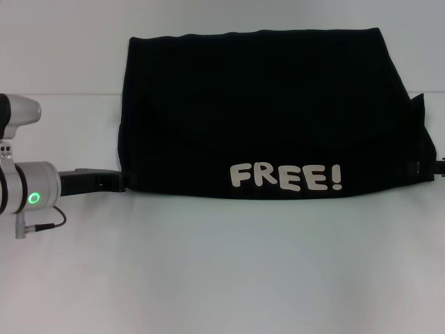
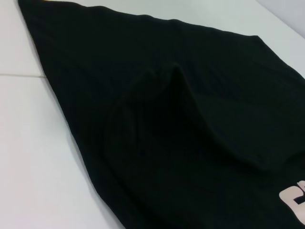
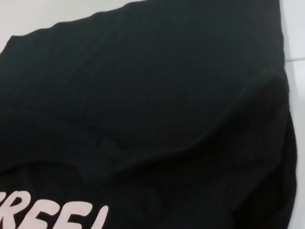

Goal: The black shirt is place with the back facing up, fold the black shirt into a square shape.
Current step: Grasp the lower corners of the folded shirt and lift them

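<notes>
Nearest: bare white tabletop (image 1: pixel 222 278). Beyond, the black shirt (image 1: pixel 271 111) folded into a wide band, white "FREE!" lettering (image 1: pixel 286 177) along its near edge. Left gripper (image 1: pixel 115 181) touching the shirt's left near corner, right gripper (image 1: pixel 438 169) at the right corner; fingers' spread impossible to tell.

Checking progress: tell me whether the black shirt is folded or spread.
Folded: the black shirt lies as a wide rectangle, FREE! lettering up, sleeves tucked.

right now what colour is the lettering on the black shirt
White, reading "FREE!", on the black shirt; clearest in the head view.
</notes>
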Motion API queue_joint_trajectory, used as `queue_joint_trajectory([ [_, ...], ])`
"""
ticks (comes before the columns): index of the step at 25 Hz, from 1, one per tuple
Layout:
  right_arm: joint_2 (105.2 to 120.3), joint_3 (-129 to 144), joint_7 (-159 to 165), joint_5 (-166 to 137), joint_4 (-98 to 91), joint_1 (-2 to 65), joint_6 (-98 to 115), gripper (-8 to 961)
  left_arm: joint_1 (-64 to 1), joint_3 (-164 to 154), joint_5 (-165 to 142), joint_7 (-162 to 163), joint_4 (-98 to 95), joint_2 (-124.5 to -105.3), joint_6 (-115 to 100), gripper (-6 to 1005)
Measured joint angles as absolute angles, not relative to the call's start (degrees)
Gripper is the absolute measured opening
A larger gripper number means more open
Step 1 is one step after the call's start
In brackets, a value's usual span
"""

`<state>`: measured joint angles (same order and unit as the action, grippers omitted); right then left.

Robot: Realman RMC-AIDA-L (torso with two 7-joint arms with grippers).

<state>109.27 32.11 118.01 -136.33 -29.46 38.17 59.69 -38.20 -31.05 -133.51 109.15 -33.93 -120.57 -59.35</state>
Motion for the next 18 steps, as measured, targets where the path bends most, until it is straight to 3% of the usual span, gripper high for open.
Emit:
queue_joint_trajectory([
  [10, 109.69, 33.17, 118.01, -136.32, -29.73, 38.35, 58.2, 755, -38.34, -31.2, -133.51, 109.25, -33.92, -120.58, -59.32, 5],
  [15, 109.34, 33.42, 115.9, -136.33, -31.03, 38.14, 58.95, 588, -38.38, -31.08, -133.48, 109.53, -33.92, -120.59, -59.32, 5],
  [18, 108.85, 33.53, 113.06, -136.67, -31.57, 38.15, 60.07, 588, -38.47, -31.08, -133.44, 109.87, -33.92, -120.58, -59.32, 5],
])
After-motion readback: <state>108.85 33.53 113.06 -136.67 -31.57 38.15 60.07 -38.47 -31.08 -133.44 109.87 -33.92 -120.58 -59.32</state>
